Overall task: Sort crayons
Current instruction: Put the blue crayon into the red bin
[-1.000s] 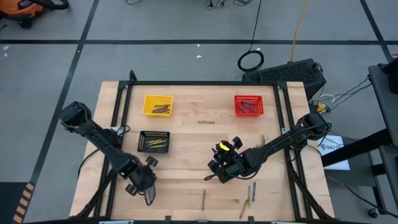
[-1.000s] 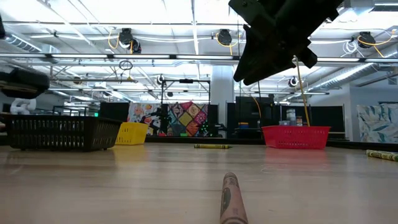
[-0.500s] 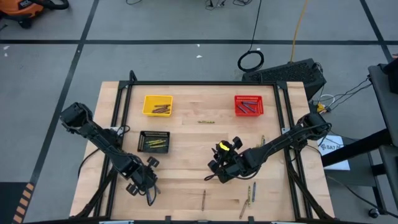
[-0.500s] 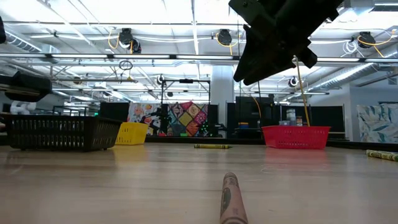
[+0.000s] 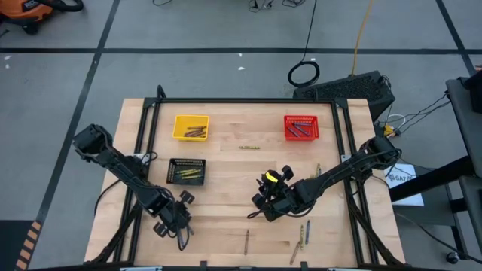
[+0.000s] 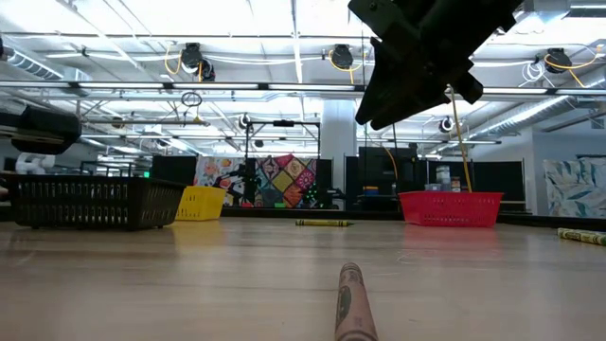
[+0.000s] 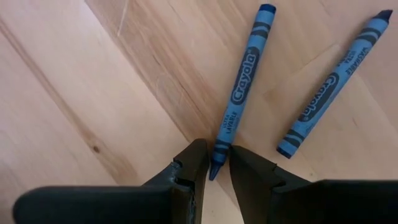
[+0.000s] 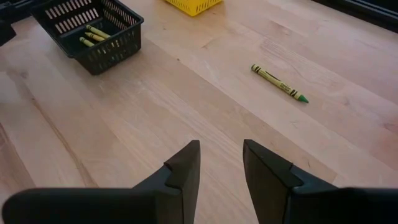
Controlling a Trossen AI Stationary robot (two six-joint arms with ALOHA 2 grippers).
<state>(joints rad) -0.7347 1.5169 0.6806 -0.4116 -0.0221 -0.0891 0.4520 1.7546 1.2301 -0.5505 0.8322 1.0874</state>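
Note:
Two blue crayons lie flat on the wood near the table's front left. My left gripper [image 5: 179, 224] points down over them, open. In the left wrist view its fingertips [image 7: 216, 155] stand on either side of the pointed end of one blue crayon [image 7: 239, 87]; whether they touch it I cannot tell. The other blue crayon [image 7: 333, 84] lies beside it. My right gripper [image 5: 263, 209] hangs open above the table's middle right with nothing between its fingers [image 8: 221, 155]. A green crayon [image 8: 280, 82] lies alone toward the far side.
The black basket [image 5: 187, 172] holds yellow-green crayons, the yellow basket [image 5: 190, 126] brown ones, the red basket [image 5: 301, 126] blue ones. Loose crayons lie near the front edge [image 5: 246, 241], [image 5: 303, 233]; a brown crayon [image 6: 352, 303] points at the low camera. Bare wood lies between them.

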